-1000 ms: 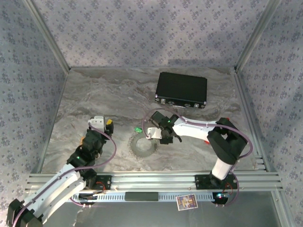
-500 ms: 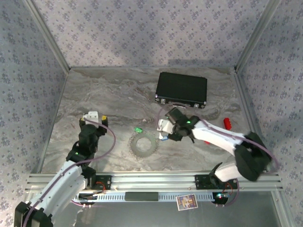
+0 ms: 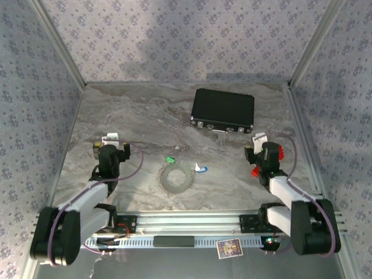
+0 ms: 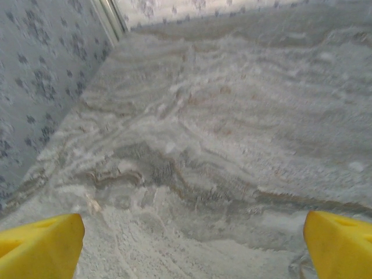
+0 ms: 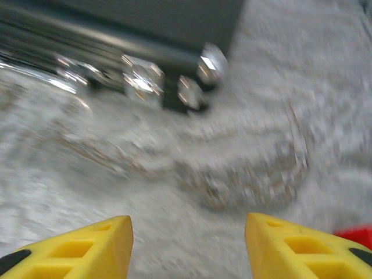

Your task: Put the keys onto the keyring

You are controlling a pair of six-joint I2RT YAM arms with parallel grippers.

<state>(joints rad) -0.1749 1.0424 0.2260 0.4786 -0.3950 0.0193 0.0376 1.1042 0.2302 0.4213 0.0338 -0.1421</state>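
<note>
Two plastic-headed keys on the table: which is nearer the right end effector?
The blue-headed key, right of the beaded grey metal keyring; the green-headed key lies off the ring's upper left, farther from the right end effector.

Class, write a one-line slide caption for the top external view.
Green-headed key and blue-headed key lie beside the beaded grey metal keyring, not yet threaded on.
</note>
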